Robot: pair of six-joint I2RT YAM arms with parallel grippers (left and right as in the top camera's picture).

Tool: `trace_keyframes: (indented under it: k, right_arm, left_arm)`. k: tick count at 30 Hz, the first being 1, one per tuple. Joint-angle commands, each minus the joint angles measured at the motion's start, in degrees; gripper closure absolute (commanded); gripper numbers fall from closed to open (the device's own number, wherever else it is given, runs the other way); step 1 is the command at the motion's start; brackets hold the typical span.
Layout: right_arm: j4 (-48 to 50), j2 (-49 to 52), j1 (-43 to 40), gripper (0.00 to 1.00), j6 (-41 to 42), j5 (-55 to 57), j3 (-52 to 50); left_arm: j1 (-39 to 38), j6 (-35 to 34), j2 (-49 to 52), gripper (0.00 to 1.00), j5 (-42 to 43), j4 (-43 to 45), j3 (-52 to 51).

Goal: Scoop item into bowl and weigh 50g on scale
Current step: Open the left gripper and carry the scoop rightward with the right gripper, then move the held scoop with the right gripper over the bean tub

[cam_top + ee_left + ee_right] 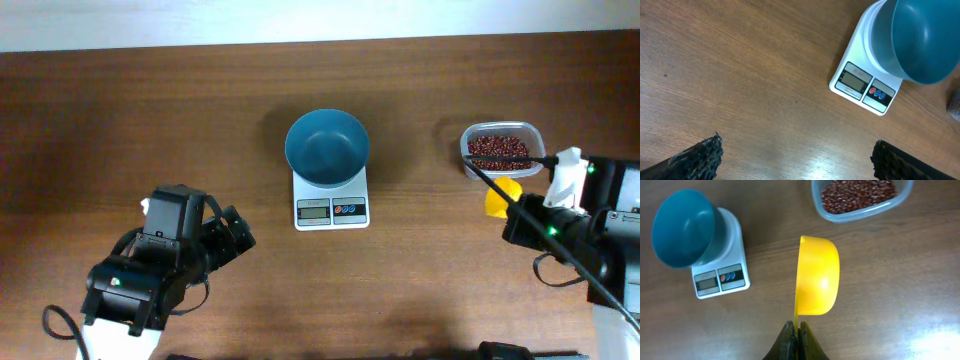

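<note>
The teal-blue bowl [326, 147] stands on the white scale [331, 208] at the table's middle; both also show in the left wrist view, bowl [925, 40] on scale [860, 85], and in the right wrist view, bowl [682, 227] on scale [722, 275]. The red-brown beans [498, 151] lie in a clear tub [532, 133] at the right, seen too in the right wrist view [857, 192]. My right gripper [797, 330] is shut on the handle of a yellow scoop [817, 275] [502, 195], held on its side just below the tub. My left gripper [795, 160] is open and empty, left of the scale.
The clear tub [865, 212] stands near the right edge. A white wall edge [300, 20] runs along the table's back. Bare wood lies between the left arm [165, 260] and the scale.
</note>
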Motion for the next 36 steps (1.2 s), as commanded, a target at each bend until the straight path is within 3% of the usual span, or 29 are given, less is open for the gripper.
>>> trace_keyframes:
  k: [1,4,13,18,26,36]
  right_arm:
    - [-1.25,-2.10,-0.13,0.96,-2.73,-2.75,1.18]
    - [-2.54,-1.40,2.80,0.96,-2.67,-12.92,1.16]
    - [-5.07,8.15,-3.50,0.96,-20.81,-53.81,-2.99]
    - [-9.53,14.23,-4.87,0.96,-30.84,-68.39,-7.43]
    - [-9.49,17.94,-4.87,0.96,-32.41,-76.56,-11.19]
    - [-14.75,17.94,-4.87,0.96,-30.14,-76.59,-11.19]
  left_arm:
    - [0.35,1.46,-0.50,0.01,-0.42,-0.24,0.68]
    - [0.35,1.33,-0.50,0.01,-0.11,-0.28,0.68]
    - [0.35,0.24,-0.50,0.01,0.98,-0.55,0.68]
    - [0.35,0.31,-0.50,0.01,0.61,-0.74,0.68]
    - [0.35,0.44,-0.50,0.01,0.63,-0.94,0.68]
    - [0.35,0.44,-0.50,0.01,-2.54,-2.23,0.68]
